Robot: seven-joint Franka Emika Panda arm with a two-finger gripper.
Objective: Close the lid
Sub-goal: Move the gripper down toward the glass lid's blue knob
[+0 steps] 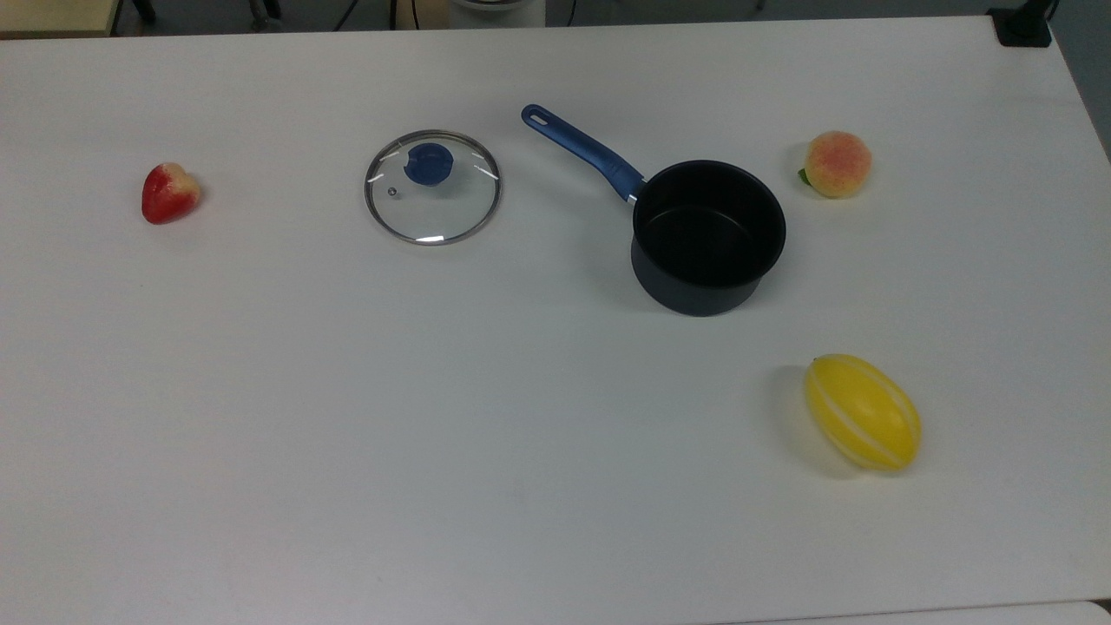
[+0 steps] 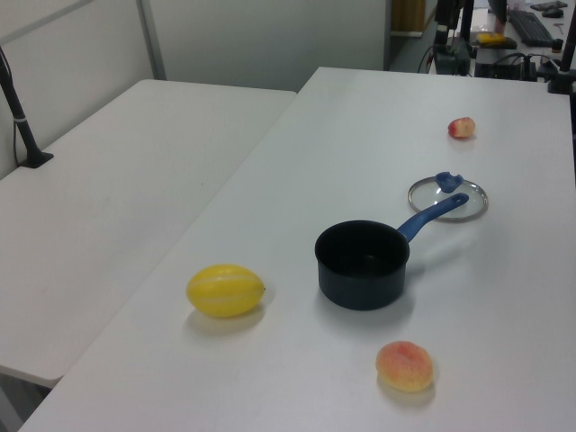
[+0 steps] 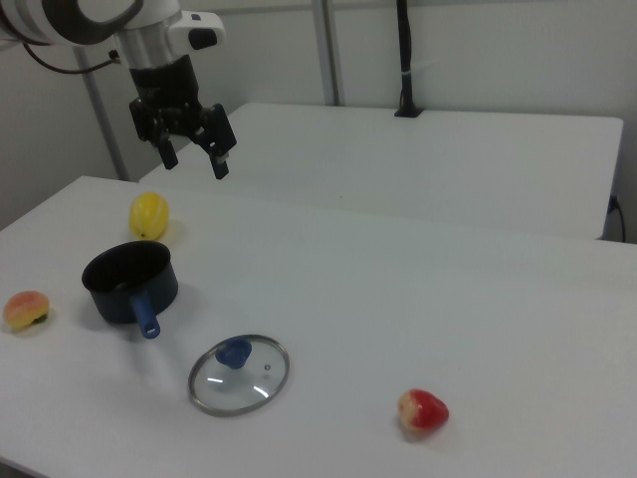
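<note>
Claw [image 3: 194,149] hangs high above the bench [image 1: 347,434], fingers spread apart, nothing held. In the right view it sits above the far side of the white surface, well apart from the lid.

Lid [image 1: 432,187] lies flat on the bench, knob [image 1: 429,163] up, not on the pot. In the top view it is toward the far edge, left of the saucepan [image 1: 708,236]; the pan's blue handle [image 1: 581,149] points at the lid, its tip just beside the rim without touching. Saucepan looks empty, mouth open.

Step in hand, as judged: reach for the lid. Best hold is the blue knob, fingers either side, coming straight down so the glass does not slide on the smooth top. Lift clear of the handle tip before carrying across. Set down level and centred on the pan mouth; a tilted drop could leave the rim riding on the pan edge.

Count:
- lid: 1
- saucepan: 1
- strawberry [image 1: 170,193]: 1
- peach [image 1: 837,164]: 1
- yellow melon [image 1: 863,412]: 1
- toy fruits together: 3
</note>
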